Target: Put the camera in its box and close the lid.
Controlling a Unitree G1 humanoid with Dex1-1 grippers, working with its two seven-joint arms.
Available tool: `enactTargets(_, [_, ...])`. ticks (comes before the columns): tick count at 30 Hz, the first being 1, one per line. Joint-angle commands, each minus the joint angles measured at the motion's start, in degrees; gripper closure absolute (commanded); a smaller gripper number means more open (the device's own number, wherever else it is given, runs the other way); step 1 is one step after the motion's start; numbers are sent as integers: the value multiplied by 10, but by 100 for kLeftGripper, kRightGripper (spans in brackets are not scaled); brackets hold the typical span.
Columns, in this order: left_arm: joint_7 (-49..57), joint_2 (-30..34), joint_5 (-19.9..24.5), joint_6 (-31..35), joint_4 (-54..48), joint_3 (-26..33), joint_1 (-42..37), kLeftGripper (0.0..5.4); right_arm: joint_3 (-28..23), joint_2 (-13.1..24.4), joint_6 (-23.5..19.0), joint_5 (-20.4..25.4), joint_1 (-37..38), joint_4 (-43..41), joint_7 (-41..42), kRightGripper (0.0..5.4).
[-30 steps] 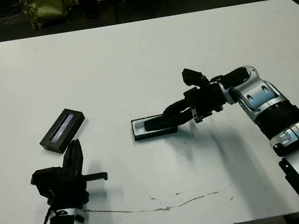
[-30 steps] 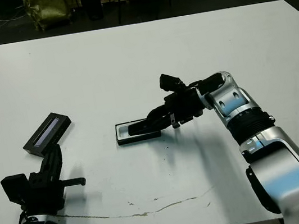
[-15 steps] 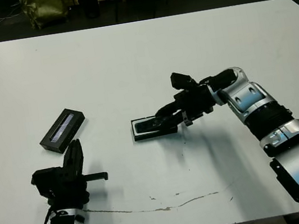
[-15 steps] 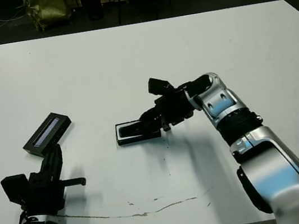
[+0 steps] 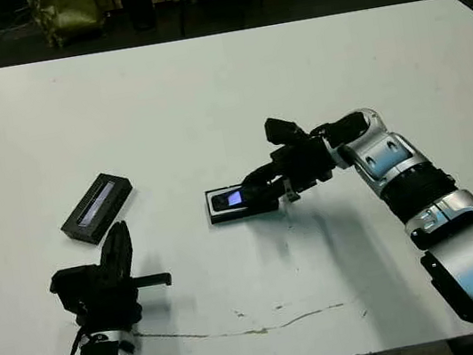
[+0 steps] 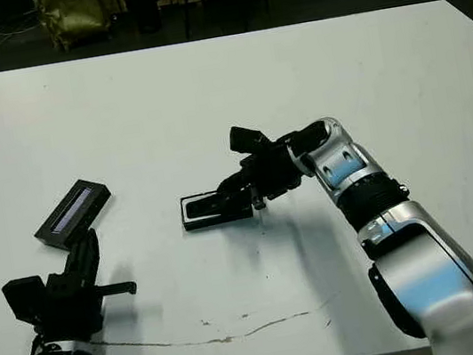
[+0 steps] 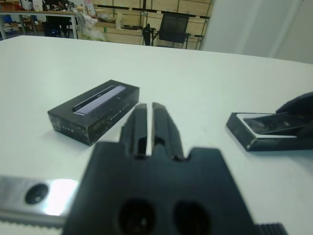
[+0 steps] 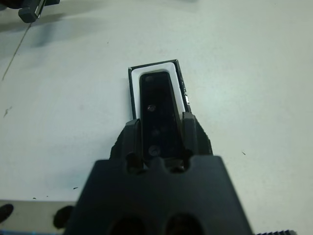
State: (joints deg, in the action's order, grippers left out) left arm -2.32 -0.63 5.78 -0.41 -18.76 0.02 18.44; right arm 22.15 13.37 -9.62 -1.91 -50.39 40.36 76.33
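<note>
Step in hand: camera (image 8: 157, 115) being seated in box (image 8: 134, 81). Camera gripped between fingers of right gripper (image 8: 160, 134), lying over white lining. Left gripper (image 7: 146, 125) clenched, empty; lid (image 7: 95, 110) just beyond its fingertips. Release needed next, then lid fetched.

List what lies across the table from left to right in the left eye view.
Lid → left gripper → box holding the camera → right gripper, its fingers either side of the camera.
</note>
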Motion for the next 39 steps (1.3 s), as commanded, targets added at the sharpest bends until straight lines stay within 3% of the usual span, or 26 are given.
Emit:
enactTargets(1, [1,0,-2,1,8,0,7,540,15,-17,-11,-6,9,1,-1,477])
enactTargets(5, [-2,2,0,-1,11,2,6,540,2,-11,58,1,12,14,7,477])
enactTargets(8, [1,-2,3,5,7,1,8,540,-5,-9,73,4,5,28,15,416])
enactTargets(27, [-8,0,7,-12,21,4,6,540,-41,21,72,23,-23,44,66,1])
enactTargets(30, [-7,0,4,-13,22,4,7,540,-55,26,83,31,-15,23,50,1])
enactTargets(34, [-10,3,3,-24,28,4,6,540,-91,32,-9,60,10,-52,-1,10])
enactTargets(39, [-9,5,0,-23,25,3,7,540,-164,22,-66,108,106,-220,-145,105])
